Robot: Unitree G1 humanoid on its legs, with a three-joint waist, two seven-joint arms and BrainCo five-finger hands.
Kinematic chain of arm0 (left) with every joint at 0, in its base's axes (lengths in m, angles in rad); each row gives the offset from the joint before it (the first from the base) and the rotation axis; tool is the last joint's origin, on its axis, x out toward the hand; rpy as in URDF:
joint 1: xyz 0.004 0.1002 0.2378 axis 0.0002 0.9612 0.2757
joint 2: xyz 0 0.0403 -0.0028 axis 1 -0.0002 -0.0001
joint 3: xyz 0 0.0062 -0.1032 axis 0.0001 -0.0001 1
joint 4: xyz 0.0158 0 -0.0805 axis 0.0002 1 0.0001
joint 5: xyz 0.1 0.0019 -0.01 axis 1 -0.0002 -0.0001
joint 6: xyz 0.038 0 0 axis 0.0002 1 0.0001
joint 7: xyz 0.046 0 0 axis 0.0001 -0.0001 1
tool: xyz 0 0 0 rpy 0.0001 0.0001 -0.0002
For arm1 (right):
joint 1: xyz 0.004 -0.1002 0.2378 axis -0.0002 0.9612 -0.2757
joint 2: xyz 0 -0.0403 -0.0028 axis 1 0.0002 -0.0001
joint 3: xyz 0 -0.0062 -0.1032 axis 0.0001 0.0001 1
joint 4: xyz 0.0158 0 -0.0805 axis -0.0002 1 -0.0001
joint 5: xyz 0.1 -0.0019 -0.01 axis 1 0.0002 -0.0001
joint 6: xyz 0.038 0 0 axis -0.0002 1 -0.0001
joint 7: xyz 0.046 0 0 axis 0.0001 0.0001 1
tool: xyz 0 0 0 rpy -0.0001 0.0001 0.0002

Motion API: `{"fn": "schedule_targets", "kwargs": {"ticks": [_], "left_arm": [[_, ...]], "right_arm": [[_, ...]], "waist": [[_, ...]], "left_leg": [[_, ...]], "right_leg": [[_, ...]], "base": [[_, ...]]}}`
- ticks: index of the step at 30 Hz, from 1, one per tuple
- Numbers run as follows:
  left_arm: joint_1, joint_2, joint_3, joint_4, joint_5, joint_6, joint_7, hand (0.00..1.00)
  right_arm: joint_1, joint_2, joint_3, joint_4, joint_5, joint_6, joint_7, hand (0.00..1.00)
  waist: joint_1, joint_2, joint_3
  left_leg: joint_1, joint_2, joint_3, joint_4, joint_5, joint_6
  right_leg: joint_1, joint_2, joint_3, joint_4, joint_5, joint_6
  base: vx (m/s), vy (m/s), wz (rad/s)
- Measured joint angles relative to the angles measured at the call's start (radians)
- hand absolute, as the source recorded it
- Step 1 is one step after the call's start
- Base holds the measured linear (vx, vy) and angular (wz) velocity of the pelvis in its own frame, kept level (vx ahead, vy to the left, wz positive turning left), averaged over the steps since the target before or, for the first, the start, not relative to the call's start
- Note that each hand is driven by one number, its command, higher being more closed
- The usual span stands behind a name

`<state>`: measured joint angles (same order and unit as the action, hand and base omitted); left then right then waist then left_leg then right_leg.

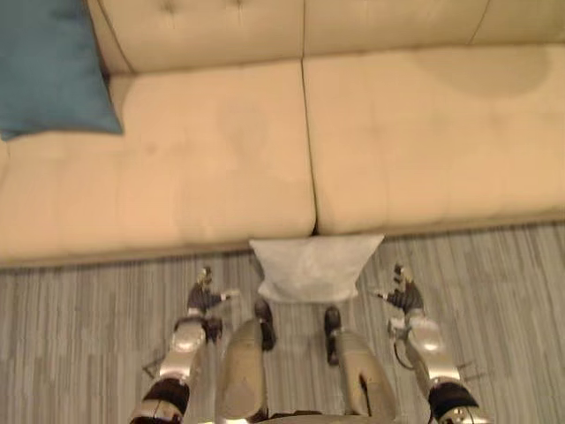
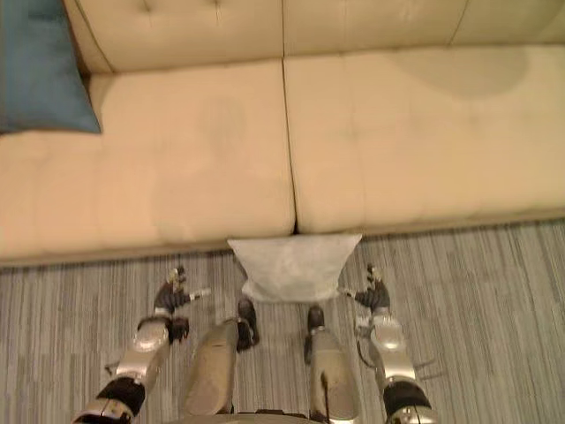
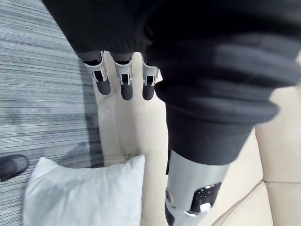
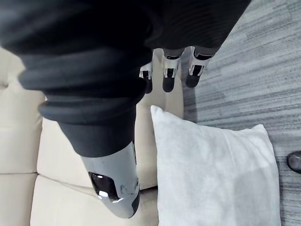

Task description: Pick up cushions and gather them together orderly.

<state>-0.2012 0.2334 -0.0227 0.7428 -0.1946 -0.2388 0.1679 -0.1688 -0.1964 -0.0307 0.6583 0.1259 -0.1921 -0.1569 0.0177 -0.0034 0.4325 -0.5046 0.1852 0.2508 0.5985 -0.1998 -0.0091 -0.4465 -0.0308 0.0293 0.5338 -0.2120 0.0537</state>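
Left hand [image 1: 205,296]: fingers straight, empty, hung above grey striped carpet [image 1: 79,327]. Teal cushion [image 1: 48,71]: rested on beige sofa's [image 1: 212,168] far-left seat. White cushion [image 1: 313,265]: lay on carpet against sofa front, between hands. Right hand [image 1: 402,294]: fingers straight, empty.

I count two cushions: one white cushion [image 1: 316,268] and one blue cushion [image 1: 48,71]. One sofa [image 1: 305,35], with two seat pads [image 1: 194,159] side by side.
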Motion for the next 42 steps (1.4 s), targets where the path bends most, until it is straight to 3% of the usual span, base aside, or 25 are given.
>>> {"fn": "schedule_targets", "kwargs": {"ticks": [3,7,11,19,20,28,35,39,42], "left_arm": [[-0.083,0.007,0.041,-0.003,-0.051,-0.012,0.033,0.0],[-0.292,0.011,0.098,-0.004,-0.109,-0.013,0.058,0.0],[-0.422,0.005,0.112,-0.002,-0.129,-0.013,0.084,0.0],[-0.605,-0.017,0.051,0.004,-0.149,-0.013,0.103,0.0],[-0.633,-0.026,0.034,0.004,-0.149,-0.013,0.104,1.0],[-0.737,-0.068,0.009,0.002,-0.17,-0.003,0.191,1.0],[-0.688,-0.067,-0.044,-0.166,-0.164,0.009,0.255,1.0],[-0.549,-0.071,-0.08,-0.34,-0.151,0.007,0.271,1.0],[-0.411,-0.087,-0.105,-0.495,-0.115,-0.028,0.272,1.0]], "right_arm": [[-0.096,-0.011,0.003,0.0,0.023,-0.002,-0.024,0.0],[-0.276,-0.05,-0.007,0.011,0.044,-0.001,-0.083,0.0],[-0.497,-0.091,-0.013,0.106,0.081,0.002,-0.137,0.0],[-0.74,-0.104,0.024,0.162,0.11,0.003,-0.175,0.0],[-0.766,-0.093,0.041,0.162,0.111,0.003,-0.188,1.0],[-0.839,-0.032,0.036,0.137,0.151,0.005,-0.263,1.0],[-0.713,-0.024,0.051,-0.096,0.144,0.006,-0.283,1.0],[-0.556,0.003,0.079,-0.279,0.138,0.002,-0.282,1.0],[-0.399,0.043,0.082,-0.458,0.136,-0.038,-0.276,1.0]], "waist": [[-0.001,0.001,0.023],[-0.001,0.003,0.109],[0.002,0.004,0.117],[0.009,0.005,0.117],[0.008,0.005,0.117],[-0.001,0.006,0.117],[-0.005,0.006,0.117],[-0.008,0.007,0.115],[-0.003,0.007,0.106]], "left_leg": [[-0.179,0.041,-0.017,0.146,-0.064,0.002],[-0.461,0.055,-0.06,0.295,-0.069,0.011],[-0.69,0.068,-0.085,0.396,-0.059,0.026],[-0.889,0.084,-0.09,0.476,-0.054,0.031],[-0.909,0.09,-0.092,0.485,-0.053,0.03],[-0.943,0.095,-0.092,0.523,-0.049,0.035],[-0.929,0.097,-0.111,0.538,-0.043,0.027],[-0.766,0.098,-0.1,0.487,-0.043,0.022],[-0.578,0.094,-0.074,0.378,-0.039,0.004]], "right_leg": [[-0.179,0.021,0.0,0.137,-0.044,-0.003],[-0.457,0.024,-0.016,0.313,-0.067,-0.007],[-0.687,0.026,-0.024,0.432,-0.069,-0.011],[-0.896,0.027,-0.023,0.532,-0.065,-0.009],[-0.914,0.027,-0.024,0.54,-0.064,-0.009],[-0.958,0.027,-0.027,0.587,-0.068,-0.008],[-0.941,0.028,-0.033,0.61,-0.07,-0.013],[-0.778,0.03,-0.033,0.553,-0.068,-0.019],[-0.592,0.029,-0.036,0.43,-0.052,-0.03]], "base": [[-0.2,-0.007,-0.23],[-0.17,-0.025,0.05],[-0.13,-0.037,0.0],[-0.09,-0.023,-0.04],[-0.05,0.001,-0.04],[-0.01,0.003,-0.02],[-0.04,0.009,0.04],[-0.05,-0.016,0.03],[-0.01,-0.064,0.0]]}}
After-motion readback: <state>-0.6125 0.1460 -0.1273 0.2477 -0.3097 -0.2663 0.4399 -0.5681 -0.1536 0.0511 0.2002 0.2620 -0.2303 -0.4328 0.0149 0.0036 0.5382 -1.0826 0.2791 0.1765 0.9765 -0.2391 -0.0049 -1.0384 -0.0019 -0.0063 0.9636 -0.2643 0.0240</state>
